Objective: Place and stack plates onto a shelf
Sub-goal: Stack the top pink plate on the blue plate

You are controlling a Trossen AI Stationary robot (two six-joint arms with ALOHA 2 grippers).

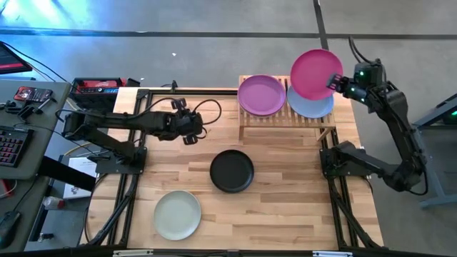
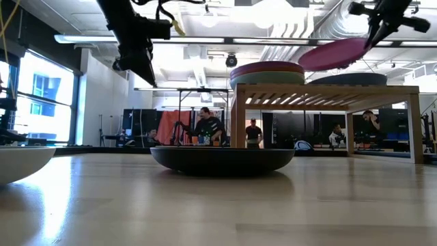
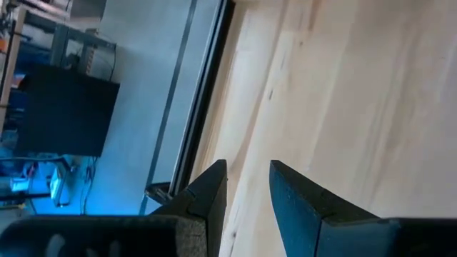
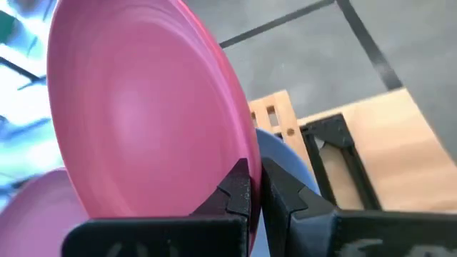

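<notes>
Magenta plate (image 1: 315,73) hangs tilted in the air above the shelf's (image 1: 285,118) right half, its rim pinched between the right gripper's (image 1: 333,82) fingers, which are clamped on its right edge. In the right wrist view the plate (image 4: 143,114) fills most of the frame, the two dark fingers (image 4: 235,189) closed tight on its rim. Directly under it a blue plate (image 1: 312,107) lies flat on the shelf's right side; the low view shows the magenta plate (image 2: 334,53) slanting above the blue one (image 2: 355,79), apart from it. On the shelf's left side sits a purple plate (image 1: 261,94).

On the table in front of the shelf lies a black plate (image 1: 231,170), and nearer the front left a sage green plate (image 1: 178,215).

The left gripper (image 1: 190,135) hovers over the table left of the shelf, well apart from every plate, its fingers (image 3: 300,207) slightly apart and holding nothing.
</notes>
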